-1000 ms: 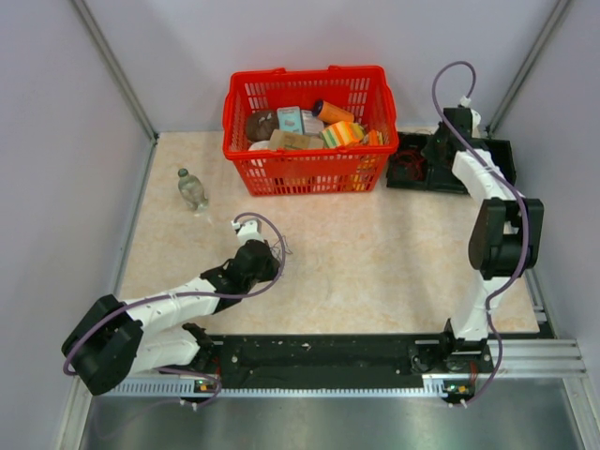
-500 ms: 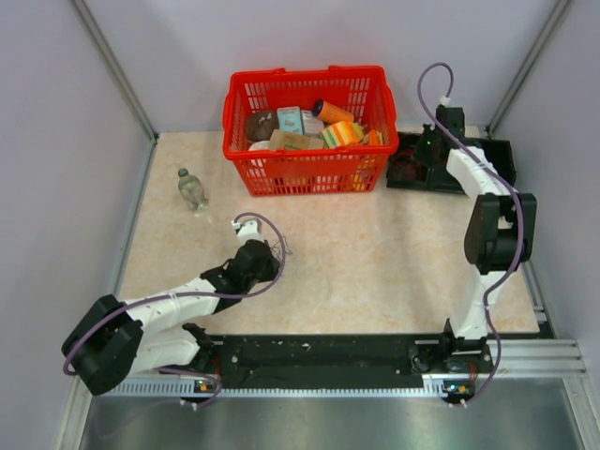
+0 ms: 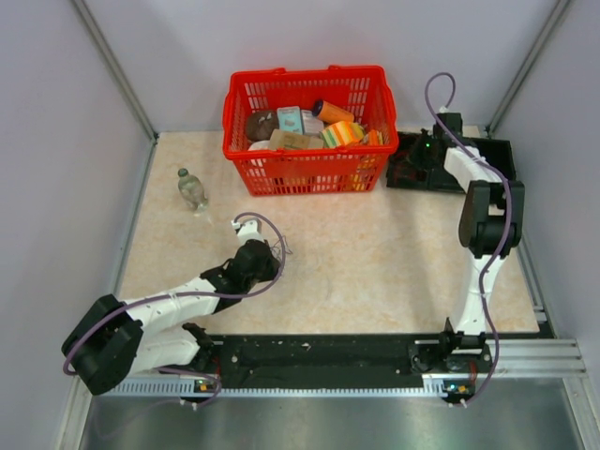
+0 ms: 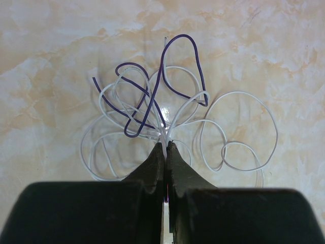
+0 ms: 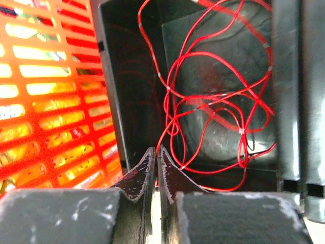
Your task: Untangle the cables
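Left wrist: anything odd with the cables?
Only the tangle itself: a purple wire loops through the white wires on the table. White strands look pinched in the shut fingers. No visible damage.

A robot test cell in a lab: plain grey panel walls on aluminium posts enclose the red shopping basket, standing on a marble-patterned tabletop with a mounting rail opposite.
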`<act>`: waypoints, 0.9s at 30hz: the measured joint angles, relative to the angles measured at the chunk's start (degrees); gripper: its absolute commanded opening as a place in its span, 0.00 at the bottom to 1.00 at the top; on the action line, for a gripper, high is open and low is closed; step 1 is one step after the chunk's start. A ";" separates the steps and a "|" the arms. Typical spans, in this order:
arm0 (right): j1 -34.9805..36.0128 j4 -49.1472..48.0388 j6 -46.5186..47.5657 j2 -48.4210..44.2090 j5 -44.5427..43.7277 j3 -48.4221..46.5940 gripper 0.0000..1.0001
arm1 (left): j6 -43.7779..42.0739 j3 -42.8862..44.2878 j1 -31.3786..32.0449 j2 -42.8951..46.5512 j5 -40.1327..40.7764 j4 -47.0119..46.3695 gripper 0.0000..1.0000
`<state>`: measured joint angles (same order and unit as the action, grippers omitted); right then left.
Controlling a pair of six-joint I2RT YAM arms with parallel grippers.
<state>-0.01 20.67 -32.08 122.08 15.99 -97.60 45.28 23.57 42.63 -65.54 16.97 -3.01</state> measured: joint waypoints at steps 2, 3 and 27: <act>-1.05 -1.20 -0.76 0.52 0.72 -0.09 0.00 | 0.00 0.02 0.00 0.00 -0.02 0.00 0.00; -1.46 -1.27 -1.09 0.92 0.87 -0.50 0.00 | 0.00 0.02 0.00 0.00 0.00 0.00 0.00; -1.97 1.14 1.25 8.13 -1.86 -9.79 0.32 | 0.00 0.98 0.00 -1.38 -0.04 0.17 0.00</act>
<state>-1.98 21.80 -30.83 130.21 14.13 -107.39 45.28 24.56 42.63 -66.92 16.93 -2.83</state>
